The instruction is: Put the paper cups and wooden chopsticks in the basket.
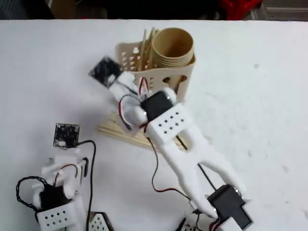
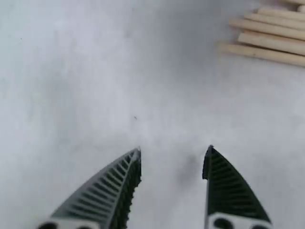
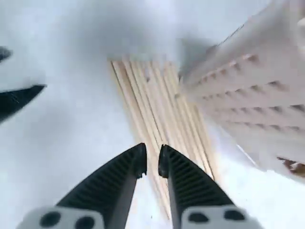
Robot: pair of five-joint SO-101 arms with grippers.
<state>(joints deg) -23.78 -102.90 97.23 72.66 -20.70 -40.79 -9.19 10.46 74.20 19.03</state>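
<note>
- Mostly the paper cups (image 1: 173, 45) are done: they sit stacked inside the basket (image 1: 129, 60).
- Loose wooden chopsticks (image 3: 157, 114) lie bundled on the table (image 1: 255, 96), just in front of the basket.
- The right gripper (image 3: 151, 162) hangs over the bundle, jaws a narrow slit apart, seemingly holding nothing; next it should likely pinch one stick squarely.
- The left gripper (image 2: 174, 152) gapes over bare table near the stick ends.

Chopsticks (image 1: 117, 132) partly hidden under right arm (image 1: 169, 126)

Basket (image 1: 166, 77) stands just beside the chopsticks (image 1: 114, 129) — table (image 1: 260, 96) room opposite.
</note>
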